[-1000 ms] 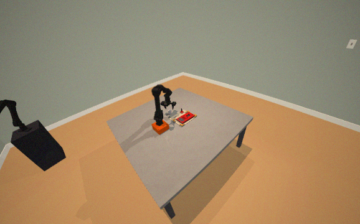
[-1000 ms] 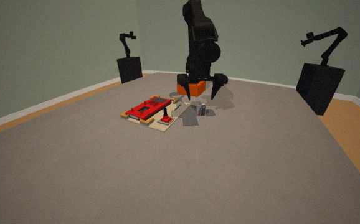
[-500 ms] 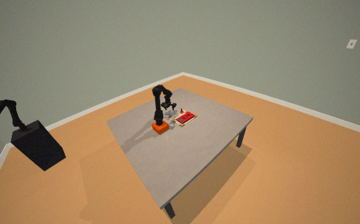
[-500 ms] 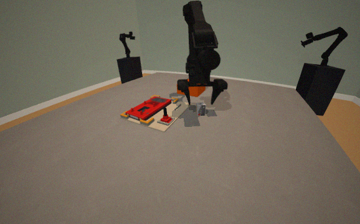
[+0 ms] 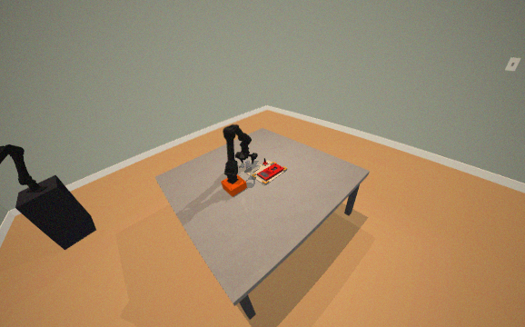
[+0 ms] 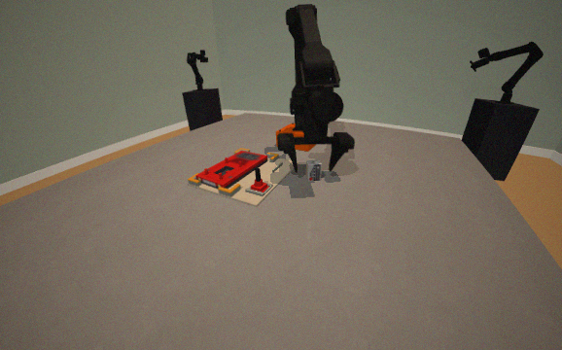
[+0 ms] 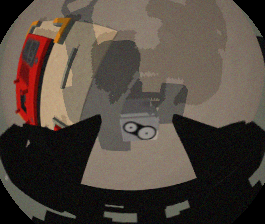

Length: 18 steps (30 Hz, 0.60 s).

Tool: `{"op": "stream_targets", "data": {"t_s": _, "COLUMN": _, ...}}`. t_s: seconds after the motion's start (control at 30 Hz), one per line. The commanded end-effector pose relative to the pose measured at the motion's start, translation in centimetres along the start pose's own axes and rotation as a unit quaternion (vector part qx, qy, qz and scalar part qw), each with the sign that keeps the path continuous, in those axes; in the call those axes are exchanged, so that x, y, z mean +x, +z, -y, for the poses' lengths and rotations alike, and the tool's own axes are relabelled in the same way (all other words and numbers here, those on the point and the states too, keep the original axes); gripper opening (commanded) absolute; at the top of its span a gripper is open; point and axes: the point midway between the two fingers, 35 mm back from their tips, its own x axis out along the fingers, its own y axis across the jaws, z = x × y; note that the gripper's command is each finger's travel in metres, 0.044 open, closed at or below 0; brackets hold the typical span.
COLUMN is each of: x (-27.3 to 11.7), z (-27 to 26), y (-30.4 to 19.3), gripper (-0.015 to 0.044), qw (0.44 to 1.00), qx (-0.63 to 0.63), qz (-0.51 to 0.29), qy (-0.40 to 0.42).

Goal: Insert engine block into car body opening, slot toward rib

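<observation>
With its jaws wide apart and nothing between them, the gripper (image 5: 247,157) (image 6: 313,171) (image 7: 137,117) should descend centred over the grey engine block (image 6: 314,171) (image 7: 139,128), right of the exterior frame's centre (upright, apparently), closing evenly to avoid tipping it.

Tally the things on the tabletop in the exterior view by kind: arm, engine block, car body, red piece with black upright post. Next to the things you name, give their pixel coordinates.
Arm (on orange base (image 5: 233,186)): 1
Engine block (image 6: 314,171) (image 7: 139,129): 1
Car body (image 5: 266,174) (image 6: 213,177) (image 7: 39,52): 1
Red piece with black upright post (image 5: 265,163) (image 6: 259,186): 1
Total: 4
</observation>
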Motion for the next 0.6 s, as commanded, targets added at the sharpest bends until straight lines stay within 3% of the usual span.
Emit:
{"op": "stream_targets", "data": {"t_s": 0.0, "x": 0.96, "z": 0.08, "y": 0.25, "gripper": 0.0440, "qw": 1.000, "qx": -0.002, "qz": 0.005, "qy": -0.001}}
{"op": "stream_targets", "data": {"t_s": 0.1, "x": 1.19, "z": 0.09, "y": 0.28, "gripper": 0.0440, "qw": 1.000, "qx": -0.002, "qz": 0.005, "qy": -0.001}}
{"op": "stream_targets", "data": {"t_s": 0.47, "x": 1.19, "z": 0.09, "y": 0.28, "gripper": 0.0151, "qw": 1.000, "qx": -0.002, "qz": 0.005, "qy": -0.001}}
{"op": "stream_targets", "data": {"t_s": 0.57, "x": 1.19, "z": 0.09, "y": 0.28, "gripper": 0.0131, "qw": 1.000, "qx": -0.002, "qz": 0.005, "qy": -0.001}}
